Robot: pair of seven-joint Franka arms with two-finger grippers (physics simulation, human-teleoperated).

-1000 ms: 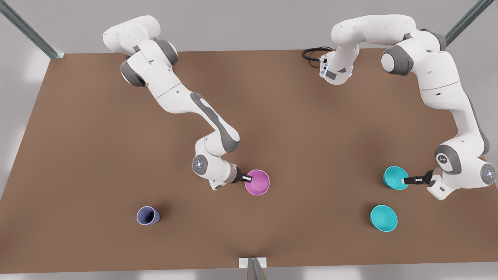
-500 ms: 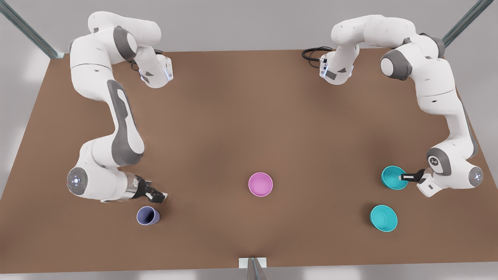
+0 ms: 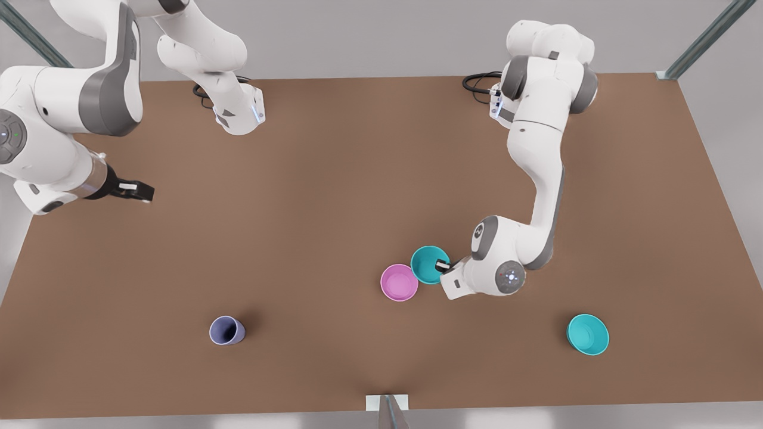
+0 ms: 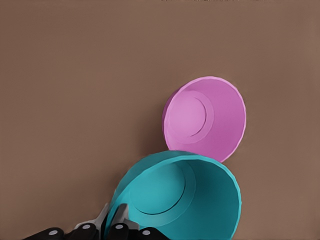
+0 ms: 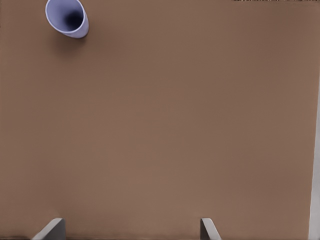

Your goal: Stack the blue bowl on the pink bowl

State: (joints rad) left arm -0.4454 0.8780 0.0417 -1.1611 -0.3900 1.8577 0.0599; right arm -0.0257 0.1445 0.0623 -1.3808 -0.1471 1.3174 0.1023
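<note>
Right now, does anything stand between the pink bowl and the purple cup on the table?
No. In the front view, bare brown table lies between the pink bowl and the purple cup; nothing stands on that stretch.

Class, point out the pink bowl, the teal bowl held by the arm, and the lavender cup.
Pink bowl (image 3: pixel 399 282), front view, on its inner floor.
Held blue bowl (image 3: pixel 427 263), front view, on its inner floor.
Lavender cup (image 3: pixel 225 330), front view, on its opening.
</note>
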